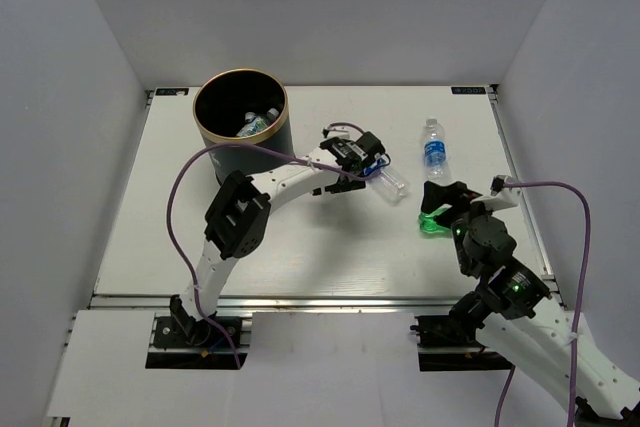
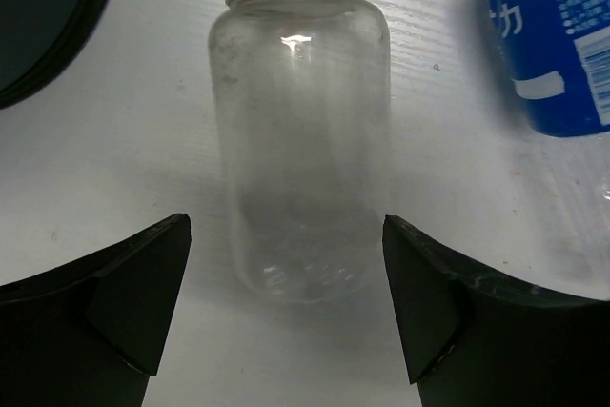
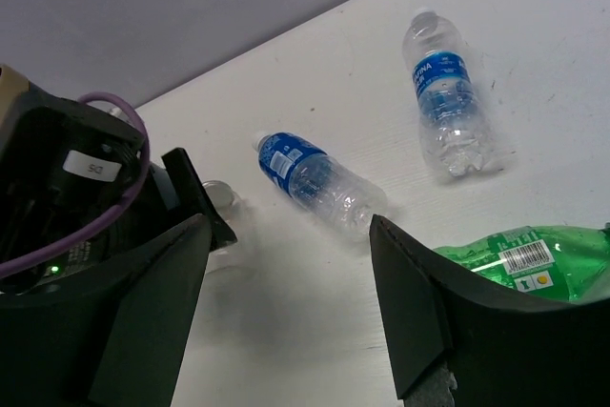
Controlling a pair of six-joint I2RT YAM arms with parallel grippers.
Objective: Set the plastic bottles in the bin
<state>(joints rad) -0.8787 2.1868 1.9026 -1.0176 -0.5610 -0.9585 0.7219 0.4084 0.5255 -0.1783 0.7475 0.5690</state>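
Note:
The dark bin (image 1: 281, 133) with a gold rim stands at the far left and has blue-labelled bottles (image 1: 258, 124) inside. My left gripper (image 2: 286, 331) is open just short of a plain clear bottle (image 2: 300, 140) with a silver cap that lies on the table. In the top view the left gripper (image 1: 352, 169) is right of the bin. A blue-labelled bottle (image 1: 390, 181) lies beside it, another (image 1: 433, 150) farther right. My right gripper (image 3: 286, 331) is open and empty. The green bottle (image 3: 524, 259) lies just outside its right finger.
The bin's edge (image 2: 48, 26) shows at the upper left of the left wrist view. The left arm's wrist (image 3: 76, 216) fills the left of the right wrist view. White walls close in the table on three sides.

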